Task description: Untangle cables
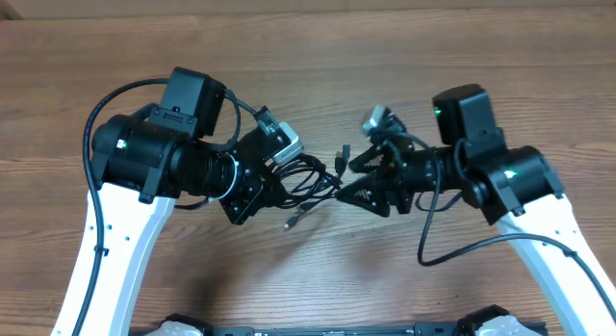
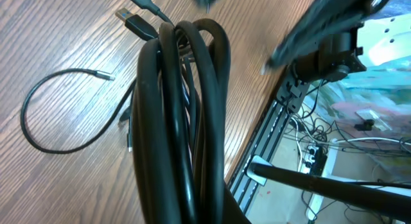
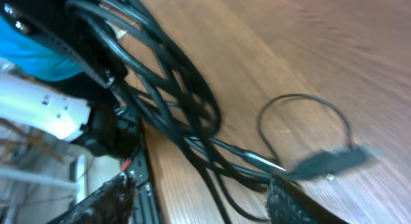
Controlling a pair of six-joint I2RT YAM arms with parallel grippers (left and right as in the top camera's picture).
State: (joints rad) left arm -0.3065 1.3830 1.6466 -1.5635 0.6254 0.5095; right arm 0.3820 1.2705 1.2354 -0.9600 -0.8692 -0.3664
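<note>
Left wrist view, closest in: the cables (image 2: 183, 121) form a thick multi-turn coil that fills the centre of the frame and rises from the bottom edge. The left gripper (image 1: 277, 185) shows no fingers in that view. It is pressed together. The coil stands up off the bench (image 2: 58, 31), so it looks pinched at its lower end. That is a judgement, since the contact itself is hidden.

The coil's long axis runs bottom to top of that frame, with the closed bend at top centre. Past the bend a USB-A plug (image 2: 131, 23) points upper left, with a second plug end at the top edge. Further left, one thin strand (image 2: 38, 131) hangs in the air in an open loop, its small plug end pointing right.

Right wrist view: the right gripper (image 3: 199, 199) is spread, one finger at lower left and the other at lower right. Strands cross the gap, and nothing is pinched as far as visible. Beyond it, a small loop with a blurred plug (image 3: 334, 161) lies at right, and the main coil is at upper left.

Overhead: the bundle sits mid-frame between both grippers, long axis roughly left-right. Loose ends fan out to the right and toward lower centre.

Progress: early. One thin strand is partly loose but runs back into the bundle, and the rest is one coil. No cable lies fully apart. Left to do: pull each strand clear and lay them out separately.
</note>
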